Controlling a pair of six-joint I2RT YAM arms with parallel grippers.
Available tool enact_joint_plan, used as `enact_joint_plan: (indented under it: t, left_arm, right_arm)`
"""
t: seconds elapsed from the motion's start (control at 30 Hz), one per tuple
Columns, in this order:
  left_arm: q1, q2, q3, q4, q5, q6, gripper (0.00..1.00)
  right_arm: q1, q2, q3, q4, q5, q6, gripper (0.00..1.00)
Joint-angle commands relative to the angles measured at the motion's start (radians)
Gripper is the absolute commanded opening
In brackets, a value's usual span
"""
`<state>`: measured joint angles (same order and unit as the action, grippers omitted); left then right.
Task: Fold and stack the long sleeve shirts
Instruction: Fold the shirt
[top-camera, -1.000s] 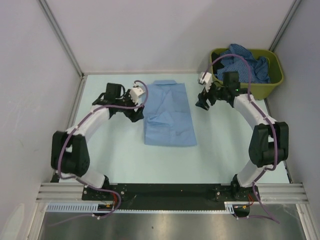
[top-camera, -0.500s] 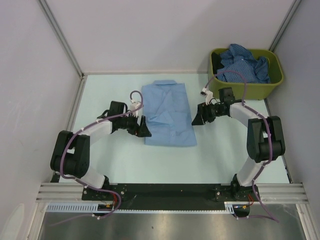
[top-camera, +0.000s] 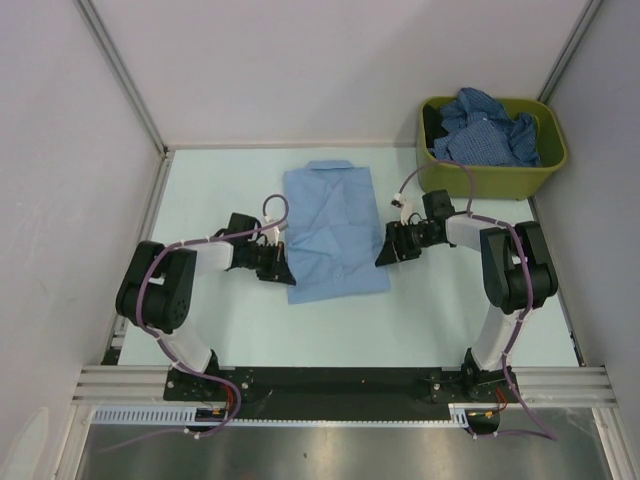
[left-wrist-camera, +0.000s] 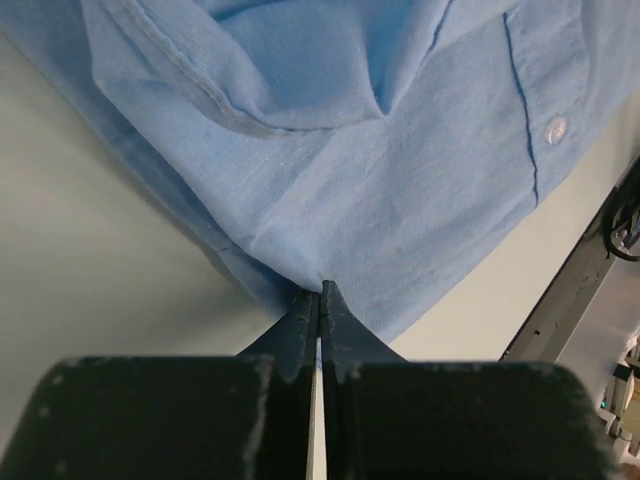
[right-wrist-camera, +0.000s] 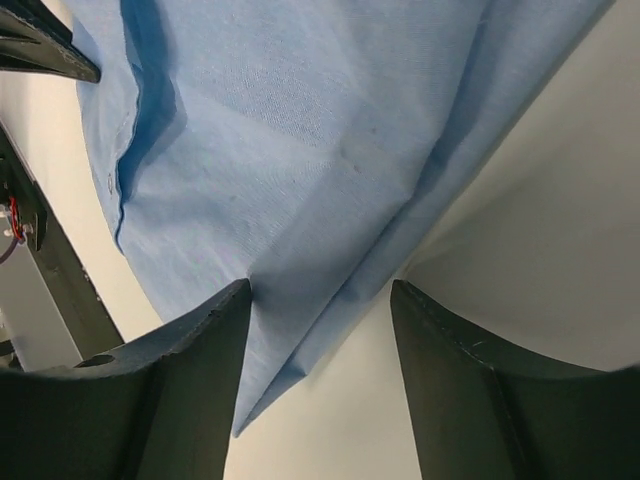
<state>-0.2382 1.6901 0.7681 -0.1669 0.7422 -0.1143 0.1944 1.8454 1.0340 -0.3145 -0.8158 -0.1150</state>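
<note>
Pinch made: left gripper (left-wrist-camera: 320, 292) just clamped shirt (left-wrist-camera: 400, 190) hem at 8 o'clock; right gripper (right-wrist-camera: 320, 300) jaws spread astride 4 o'clock edge, narrowing; next fold likely

The whole table (top-camera: 250, 330) is taken in from high above and behind the arm bases, facing down toward the far wall; the light blue shirt (top-camera: 335, 235) is seen entire at its middle. The left wrist view is set just behind the left gripper (left-wrist-camera: 320, 295), very near the shirt's near left edge; the right wrist view is set likewise behind the right gripper (right-wrist-camera: 320, 290), at the near right edge; the shirt's near part is shared by all three.
</note>
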Motion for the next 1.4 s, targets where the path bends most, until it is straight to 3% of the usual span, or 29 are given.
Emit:
enact_joint_plan:
  t: [0.0,0.13,0.17,0.23,0.27,0.37,0.47,0.57,0.67,0.87,1.0,1.2,1.37]
  left_arm:
    - [-0.001,0.005,0.017,-0.045,-0.07,-0.021,0.0]
    - [0.0,-0.012,0.014,-0.069,-0.095,-0.013,0.0]
    - [0.0,-0.017,0.014,-0.068,-0.09,-0.012,0.02]
    - [0.002,-0.036,0.013,-0.071,-0.047,0.001,0.09]
    - [0.007,-0.047,0.016,-0.075,-0.028,0.017,0.26]
    - [0.06,-0.137,0.03,-0.1,0.002,0.031,0.54]
    - [0.143,-0.251,0.036,-0.056,0.08,0.008,0.66]
    - [0.108,-0.339,0.03,-0.014,0.143,0.004,0.66]
    - [0.024,-0.356,0.005,0.033,0.1,-0.031,0.64]
    - [0.017,-0.276,-0.018,0.107,-0.082,-0.133,0.52]
    - [0.011,-0.222,-0.02,0.138,-0.131,-0.128,0.48]
    - [0.011,-0.13,0.017,0.135,-0.171,-0.076,0.52]
    - [0.011,-0.066,0.034,0.151,-0.143,-0.062,0.54]
  right_arm:
    - [0.011,0.018,-0.014,0.022,0.032,0.024,0.64]
    - [0.028,0.012,-0.043,0.035,0.017,0.041,0.57]
    - [0.04,0.005,-0.049,0.04,0.017,0.046,0.51]
    - [0.051,-0.006,-0.052,0.032,0.012,0.048,0.52]
    - [0.051,-0.018,-0.049,0.023,0.009,0.048,0.61]
    - [0.022,-0.103,-0.02,-0.043,0.006,0.023,0.68]
    - [-0.032,-0.172,0.044,-0.162,0.009,-0.08,0.71]
    - [-0.049,-0.198,0.106,-0.209,-0.017,-0.129,0.71]
    - [0.003,-0.183,0.146,-0.195,-0.089,-0.085,0.66]
    - [0.206,-0.157,0.061,0.095,-0.146,0.168,0.47]
    - [0.316,-0.078,0.046,0.256,-0.123,0.244,0.45]
    - [0.376,0.052,0.055,0.439,-0.065,0.342,0.42]
    - [0.398,0.115,0.064,0.465,-0.026,0.354,0.34]
